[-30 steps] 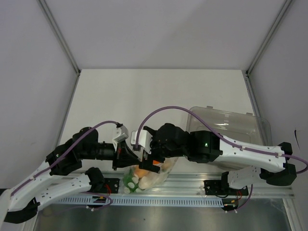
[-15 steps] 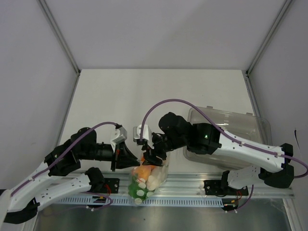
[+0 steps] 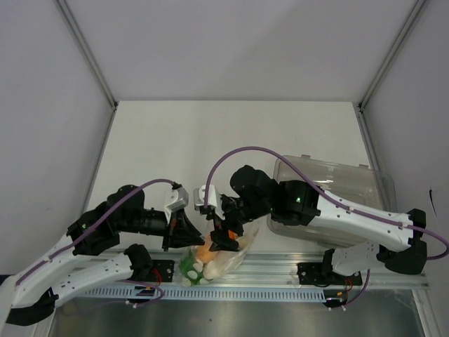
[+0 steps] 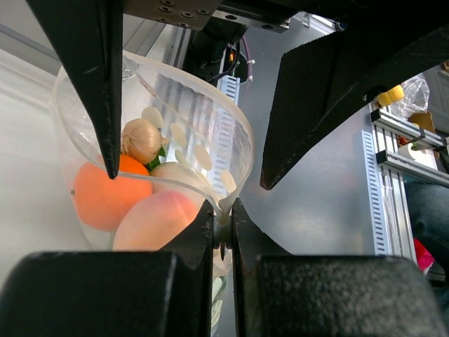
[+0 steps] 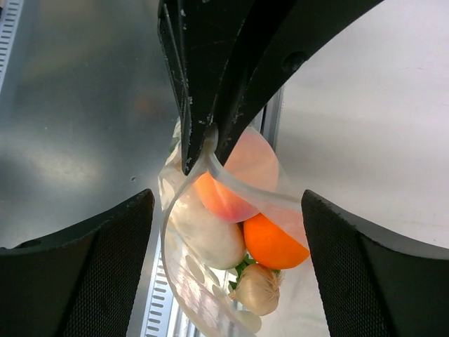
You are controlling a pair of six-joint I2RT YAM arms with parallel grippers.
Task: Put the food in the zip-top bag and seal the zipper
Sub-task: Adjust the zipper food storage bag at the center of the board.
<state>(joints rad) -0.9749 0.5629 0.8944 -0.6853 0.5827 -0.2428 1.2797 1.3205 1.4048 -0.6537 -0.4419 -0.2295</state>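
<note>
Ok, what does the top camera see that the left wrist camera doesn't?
Only the top camera shows the clear tray and both whole arms. Only the left wrist camera shows the left tool pinching the zip-top bag at its rim, and a garlic-like piece inside. Both show the bag, the orange and the right tool open at the bag's mouth.

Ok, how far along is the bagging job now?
Done: the food sits inside the zip-top bag. In hand: the left gripper pinches the bag's rim; the right gripper hangs open around the mouth. To do: the zipper gapes, unsealed.
</note>
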